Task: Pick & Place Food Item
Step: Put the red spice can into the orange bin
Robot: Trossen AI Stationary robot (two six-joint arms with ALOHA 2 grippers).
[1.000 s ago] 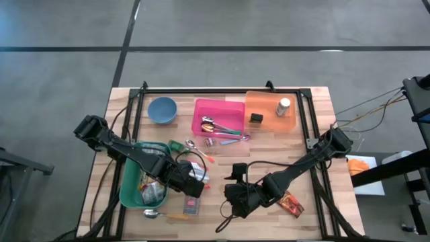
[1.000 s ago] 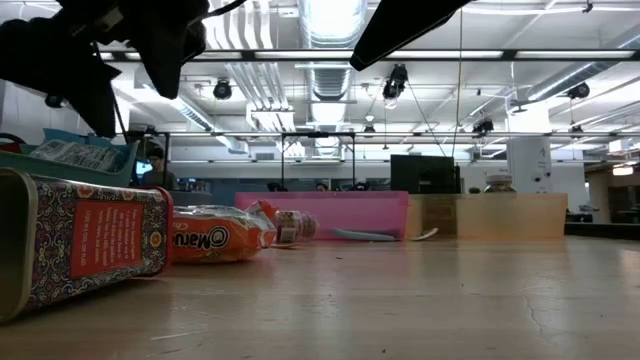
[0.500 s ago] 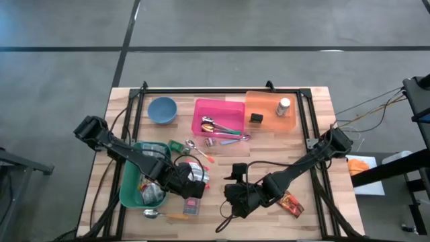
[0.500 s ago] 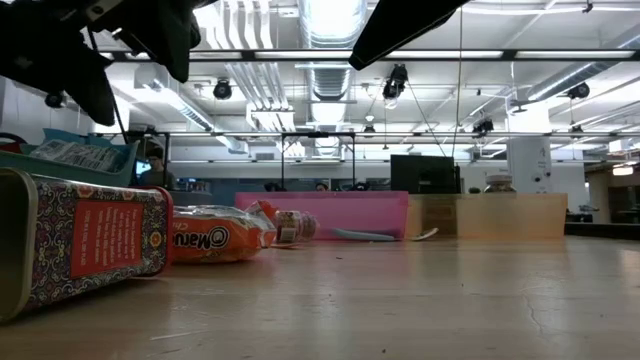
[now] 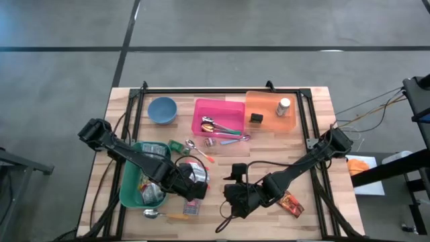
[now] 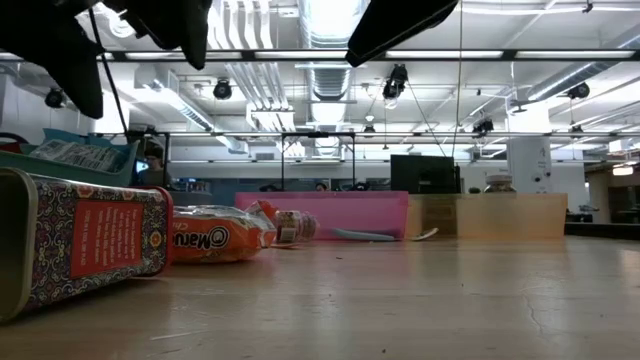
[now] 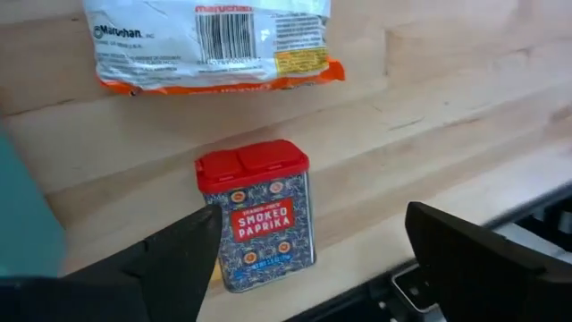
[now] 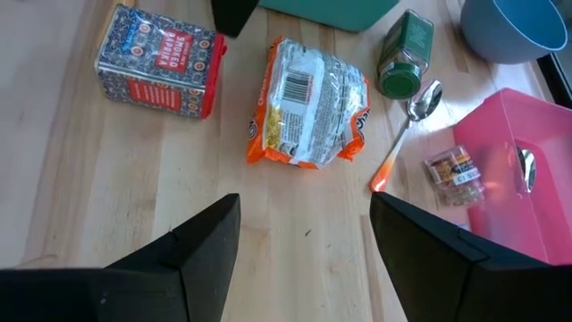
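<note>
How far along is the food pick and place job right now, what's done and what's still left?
Some packets already lie in the teal bin. Nothing is in hand: the left gripper hangs open above the red-lidded smoked paprika tin, which lies on the wooden table. The right gripper is part open over bare table, to the right of the orange noodle packet. Tin and packet remain unplaced.

Paprika tin (image 7: 257, 215) between parted fingers (image 7: 170, 259)

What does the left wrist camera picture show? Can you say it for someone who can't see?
A smoked paprika tin with a red lid lies on the wooden table, between the left gripper's open fingers. Beyond it lies an orange-edged noodle packet.
</note>
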